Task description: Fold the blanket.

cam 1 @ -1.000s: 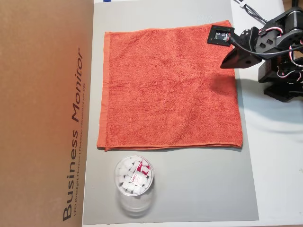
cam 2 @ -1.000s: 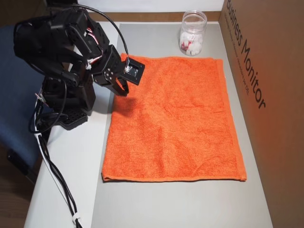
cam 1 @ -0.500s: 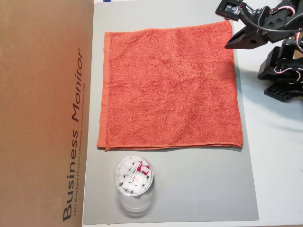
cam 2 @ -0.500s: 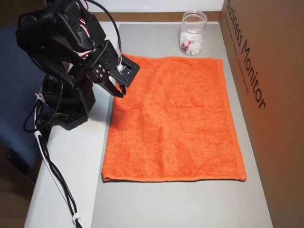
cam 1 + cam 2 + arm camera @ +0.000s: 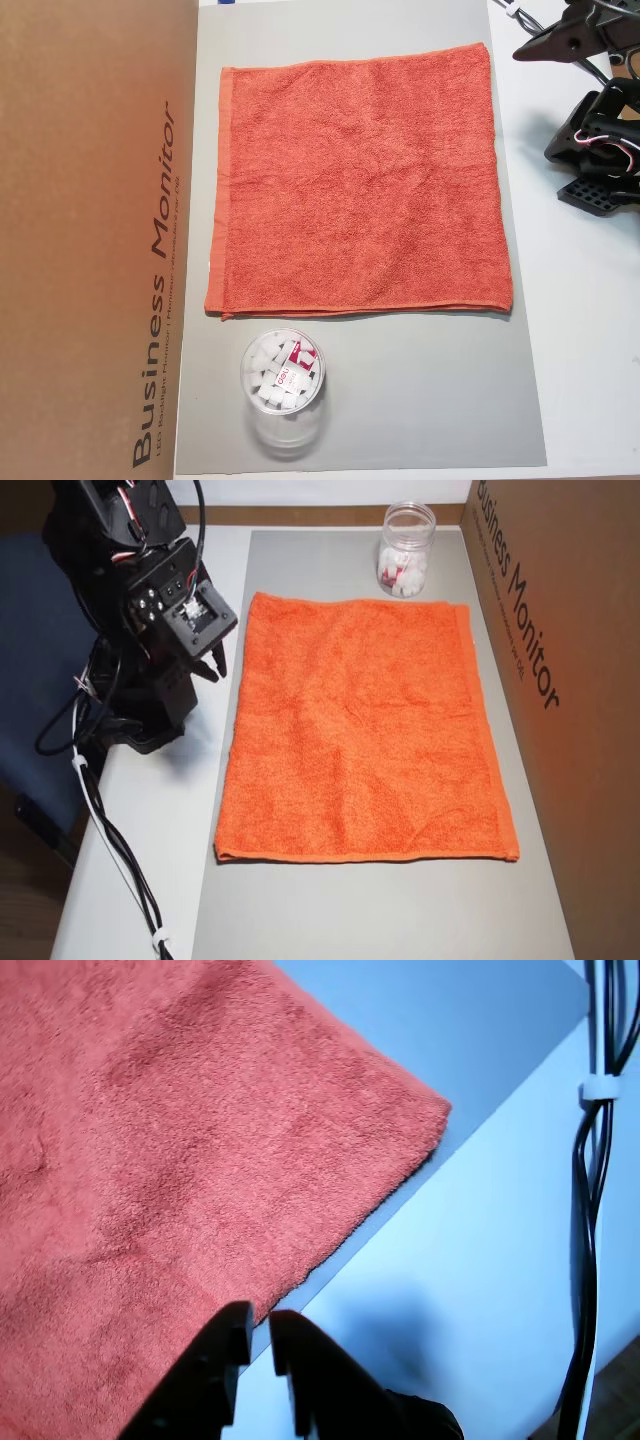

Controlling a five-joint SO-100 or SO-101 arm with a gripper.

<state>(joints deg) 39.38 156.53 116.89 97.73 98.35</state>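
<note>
Grey mat (image 5: 400,400), wrist-only blanket (image 5: 150,1130) corner

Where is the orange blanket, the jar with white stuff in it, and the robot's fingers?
blanket (image 5: 355,185), an overhead view, middle of the flat cloth.
jar (image 5: 283,375), an overhead view, on its white contents seen through the top.
fingers (image 5: 228,1332), wrist view, tip of the left black finger.

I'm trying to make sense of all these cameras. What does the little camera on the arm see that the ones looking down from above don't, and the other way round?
Only the wrist view shows the hand close up, its fingers nearly together and holding nothing, above the blanket's edge. Only the overhead views show the whole blanket lying flat and folded, the clear jar and the cardboard box. Both show the orange-red blanket on the grey mat.
</note>
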